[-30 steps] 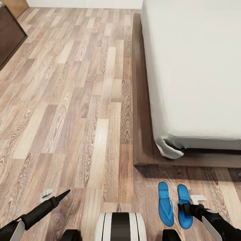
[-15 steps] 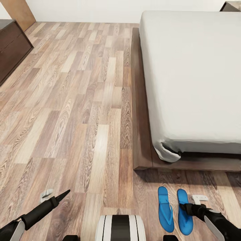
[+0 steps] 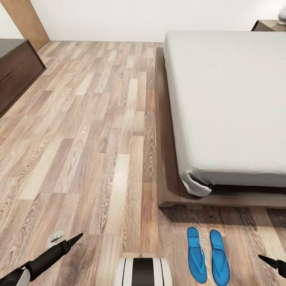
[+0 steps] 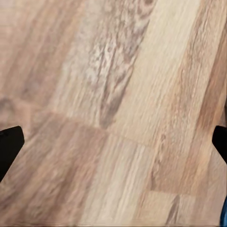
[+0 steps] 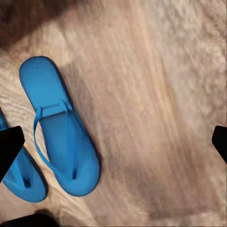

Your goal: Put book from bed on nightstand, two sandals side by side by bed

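Two blue sandals (image 3: 196, 254) (image 3: 219, 257) lie flat and side by side on the wood floor, just off the foot of the bed (image 3: 230, 107). The bed's off-white mattress is bare in what I see; the book is out of view. My right gripper (image 3: 271, 262) hangs low, to the right of the sandals and apart from them. In the right wrist view it is open (image 5: 113, 142) over bare floor, with one sandal (image 5: 61, 146) beside it and the other sandal (image 5: 21, 182) at the edge. My left gripper (image 3: 73, 239) is open (image 4: 113, 144) over the planks at lower left.
A nightstand (image 3: 268, 25) stands at the bed's far right corner. A long dark bench (image 3: 18, 69) runs along the left wall, with a brown door (image 3: 28, 20) behind it. Wide wood floor lies between the bench and the bed's frame (image 3: 167, 159). My base (image 3: 143, 272) is at the bottom.
The head camera has tilted up, bringing the far wall and nightstand into view. My right gripper has drawn back to the right, off the right sandal. The left arm has held still.
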